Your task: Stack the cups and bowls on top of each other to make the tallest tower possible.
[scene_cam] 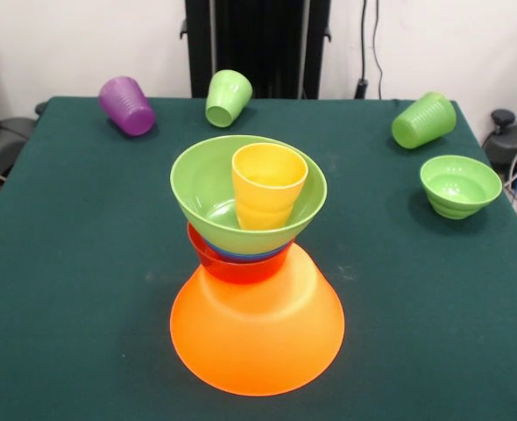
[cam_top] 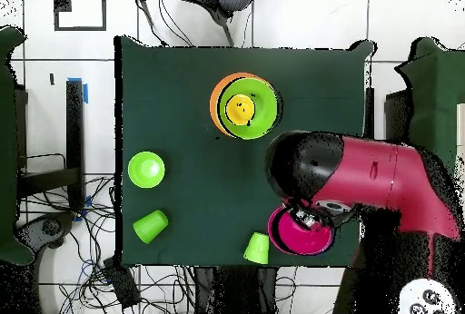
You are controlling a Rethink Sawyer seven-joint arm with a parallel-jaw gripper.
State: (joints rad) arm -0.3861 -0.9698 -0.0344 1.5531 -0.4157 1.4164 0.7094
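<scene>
The tower (scene_cam: 257,289) stands mid-table. Its base is the huge orange bowl (scene_cam: 257,338), upside down. On it sit a red-orange bowl (scene_cam: 228,266), a blue bowl's rim (scene_cam: 241,254) and the large light green bowl (scene_cam: 208,189), all upright. The yellow cup (scene_cam: 268,184) stands inside the green bowl. From above the tower (cam_top: 243,106) shows as nested rings. A purple cup (scene_cam: 127,105) and two light green cups (scene_cam: 228,96) (scene_cam: 423,120) lie loose at the far edge. A small green bowl (scene_cam: 458,185) stands upright at the right. The gripper (cam_top: 313,215) is half hidden under the arm, holding a magenta bowl by the rim.
The red and black arm (cam_top: 363,179) reaches over the table's corner in the overhead view, away from the tower. There the small green bowl (cam_top: 145,169) and light green cups (cam_top: 151,226) (cam_top: 257,248) sit on the dark green cloth (cam_top: 200,74). Cables lie past the table edges.
</scene>
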